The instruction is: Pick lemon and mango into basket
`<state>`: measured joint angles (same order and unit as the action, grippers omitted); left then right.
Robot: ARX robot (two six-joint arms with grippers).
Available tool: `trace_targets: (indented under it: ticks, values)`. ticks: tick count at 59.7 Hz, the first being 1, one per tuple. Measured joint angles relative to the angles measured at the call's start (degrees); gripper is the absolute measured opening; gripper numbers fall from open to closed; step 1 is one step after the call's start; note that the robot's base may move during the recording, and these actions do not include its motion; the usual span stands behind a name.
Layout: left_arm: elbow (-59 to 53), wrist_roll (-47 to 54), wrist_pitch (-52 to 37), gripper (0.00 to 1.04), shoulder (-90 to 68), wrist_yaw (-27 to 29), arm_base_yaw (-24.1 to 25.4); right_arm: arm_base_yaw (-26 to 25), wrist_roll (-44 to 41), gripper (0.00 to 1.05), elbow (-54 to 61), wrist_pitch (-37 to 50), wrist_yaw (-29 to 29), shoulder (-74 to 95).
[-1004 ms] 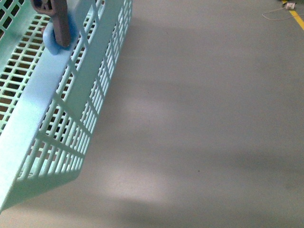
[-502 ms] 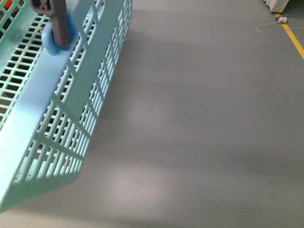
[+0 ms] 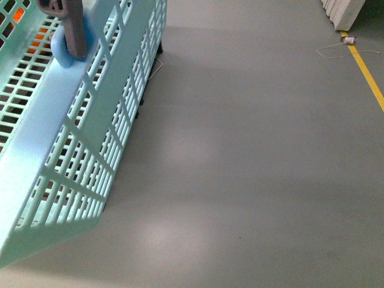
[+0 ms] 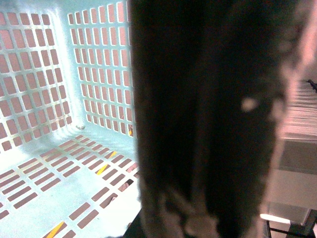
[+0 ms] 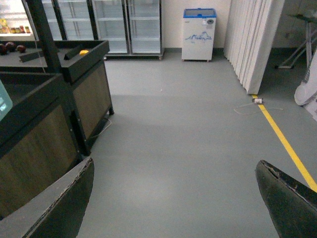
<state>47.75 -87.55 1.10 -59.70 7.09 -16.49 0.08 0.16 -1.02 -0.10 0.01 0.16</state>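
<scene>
while the right gripper point(image 5: 174, 166) hangs with its 2 dark fingers point(image 5: 54, 208) spread wide and nothing between them, it faces out over bare grey floor point(image 5: 188, 148). far ahead of it, along the back wall, stand glass-door fridges point(image 5: 126, 25) and a white chest freezer point(image 5: 199, 27) with a blue lid. much nearer to it is a dark wooden display stand point(image 5: 54, 119). on the stand's upper tray lies a small yellow fruit point(image 5: 84, 51), too small to tell which kind, and further back are a few dark red fruits point(image 5: 12, 47). a yellow floor line point(image 5: 285, 144) runs away from the gripper towards a white folding screen point(image 5: 252, 39), with a thin white cable point(image 5: 247, 106) at its far end.

the basket point(image 3: 66, 138), pale teal with slotted walls, fills the robot's left side of the front view, tilted, its long wall slanting above the floor. a brown handle point(image 3: 73, 27) stands at its rim against a blue pad point(image 3: 60, 51). orange patches point(image 3: 39, 37) show through the slots, too hidden to name.

from the left wrist, the basket's slotted floor and corner lie close by. a dark blurred shape point(image 4: 208, 119) covers the middle, so i cannot tell how the left gripper stands.
</scene>
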Motion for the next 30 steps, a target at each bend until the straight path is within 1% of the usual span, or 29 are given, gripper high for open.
trace_targets:
  ticks: [21, 30]
  values:
    - [0.0, -0.1, 0.0, 0.04, 0.0, 0.0, 0.0, 0.0, 0.0, 0.96, 0.0, 0.0, 0.2, 0.0]
    - [0.0, -0.7, 0.0, 0.04, -0.1, -1.6, -0.6, 0.0, 0.0, 0.96, 0.0, 0.0, 0.2, 0.0]
